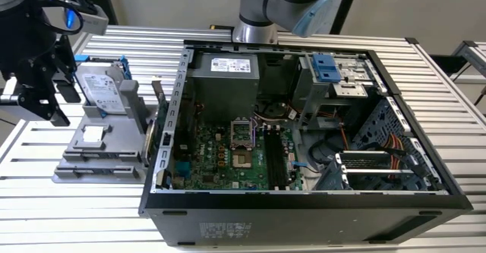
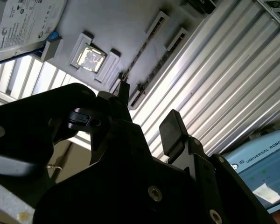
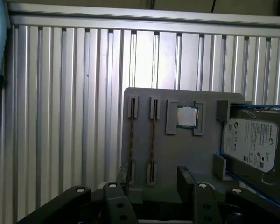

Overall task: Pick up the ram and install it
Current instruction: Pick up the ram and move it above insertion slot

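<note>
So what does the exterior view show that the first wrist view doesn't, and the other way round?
The exterior view adds the open computer case, its motherboard and the arm's base. The first wrist view adds two ram sticks standing on edge, and the open fingers up close. Both show the grey holder, hard drive and chip.

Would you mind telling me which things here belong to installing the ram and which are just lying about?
For the job: ram sticks on edge in the gray holder; long black slots on the motherboard; open jaws near the holder.
Lying about: hard drive; processor chip, both on the same holder.
</note>
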`<state>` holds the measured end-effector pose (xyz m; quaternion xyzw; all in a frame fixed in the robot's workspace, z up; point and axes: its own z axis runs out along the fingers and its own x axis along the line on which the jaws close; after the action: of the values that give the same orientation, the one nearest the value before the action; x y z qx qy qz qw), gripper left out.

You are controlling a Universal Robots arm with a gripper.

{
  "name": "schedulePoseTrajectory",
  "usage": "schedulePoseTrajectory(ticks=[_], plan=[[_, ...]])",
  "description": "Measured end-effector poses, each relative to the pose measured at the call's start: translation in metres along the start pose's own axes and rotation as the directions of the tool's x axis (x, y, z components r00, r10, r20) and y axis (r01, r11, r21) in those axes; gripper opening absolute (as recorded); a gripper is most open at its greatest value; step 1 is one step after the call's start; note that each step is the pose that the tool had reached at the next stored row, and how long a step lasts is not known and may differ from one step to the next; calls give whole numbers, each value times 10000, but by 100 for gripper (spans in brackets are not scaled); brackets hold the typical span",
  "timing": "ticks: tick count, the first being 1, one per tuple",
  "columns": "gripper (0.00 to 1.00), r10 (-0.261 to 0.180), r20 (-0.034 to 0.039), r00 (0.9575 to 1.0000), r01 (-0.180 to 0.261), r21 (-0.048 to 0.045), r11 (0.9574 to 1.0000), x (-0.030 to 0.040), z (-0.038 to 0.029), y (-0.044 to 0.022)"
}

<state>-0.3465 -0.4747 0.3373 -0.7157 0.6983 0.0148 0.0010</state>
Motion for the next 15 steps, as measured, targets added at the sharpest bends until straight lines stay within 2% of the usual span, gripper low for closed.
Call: schedulePoseTrajectory(ticks=[15], plan=[[100, -1, 0, 10000, 1, -2, 10000, 26, 61, -1]])
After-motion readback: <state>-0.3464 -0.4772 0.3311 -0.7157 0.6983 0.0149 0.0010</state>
